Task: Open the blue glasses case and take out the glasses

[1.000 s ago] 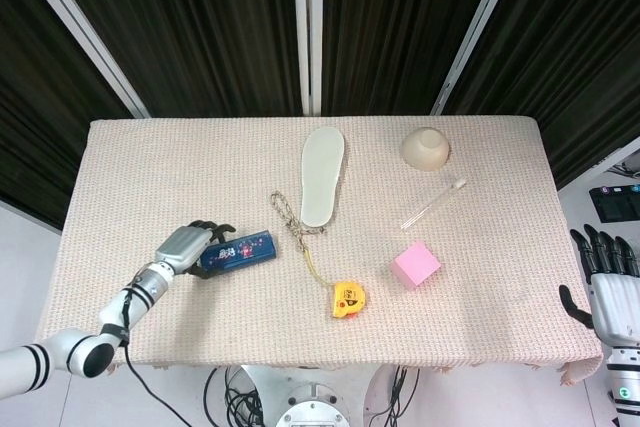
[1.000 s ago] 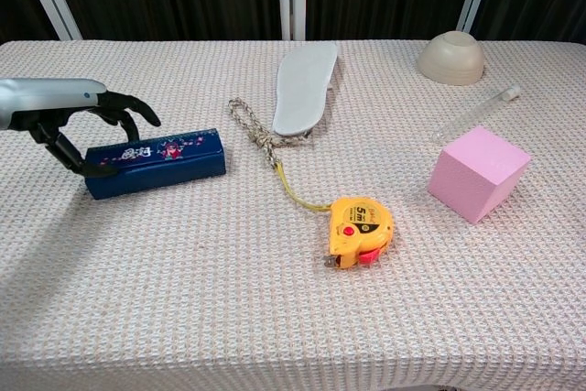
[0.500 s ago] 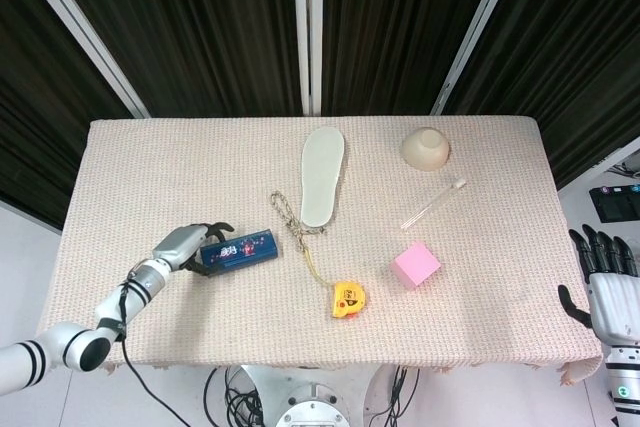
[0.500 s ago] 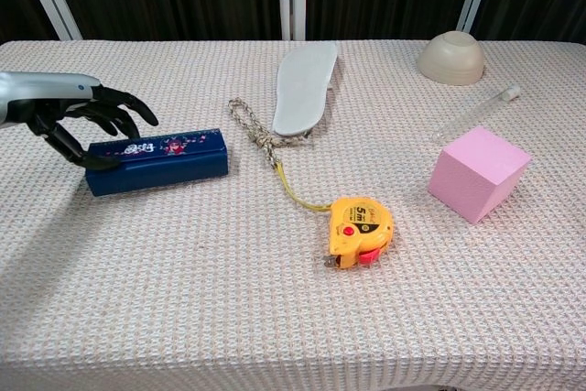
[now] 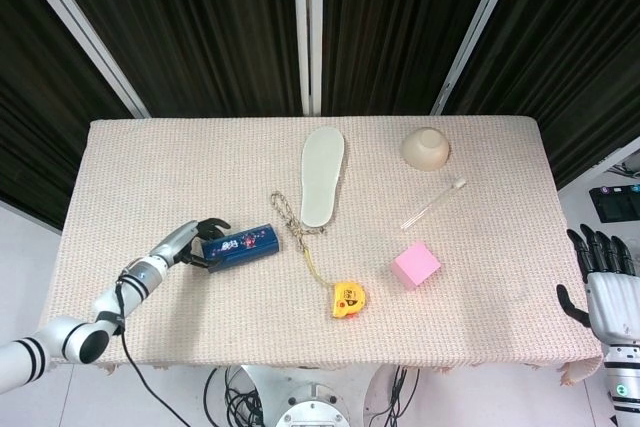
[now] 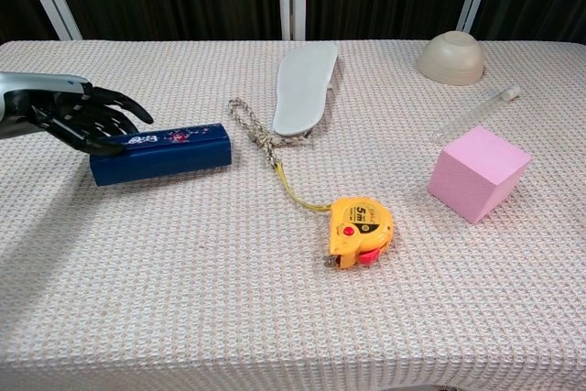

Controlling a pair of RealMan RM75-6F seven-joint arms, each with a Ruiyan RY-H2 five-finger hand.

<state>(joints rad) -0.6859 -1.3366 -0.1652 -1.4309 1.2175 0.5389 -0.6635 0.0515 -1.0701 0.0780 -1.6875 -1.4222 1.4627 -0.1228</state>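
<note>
The blue glasses case (image 5: 243,244) (image 6: 161,151) lies closed on the table's left side, its flowered face turned upward. My left hand (image 5: 190,243) (image 6: 75,115) rests its fingertips on top of the case's lid near the left end. Off the table's right edge, my right hand (image 5: 604,285) hangs with its fingers apart and holds nothing; only the head view shows it.
A white insole (image 5: 322,175) (image 6: 307,84) and a braided cord (image 5: 289,215) (image 6: 251,129) lie just right of the case. A yellow tape measure (image 5: 347,299) (image 6: 361,229), pink cube (image 5: 416,265) (image 6: 478,173), test tube (image 5: 434,204) (image 6: 476,114) and beige bowl (image 5: 426,147) (image 6: 451,57) stand further right.
My left hand has drawn back toward the case's left end. The case has rolled so its flowered face points up, and it has shifted slightly right. The right hand has stayed put.
</note>
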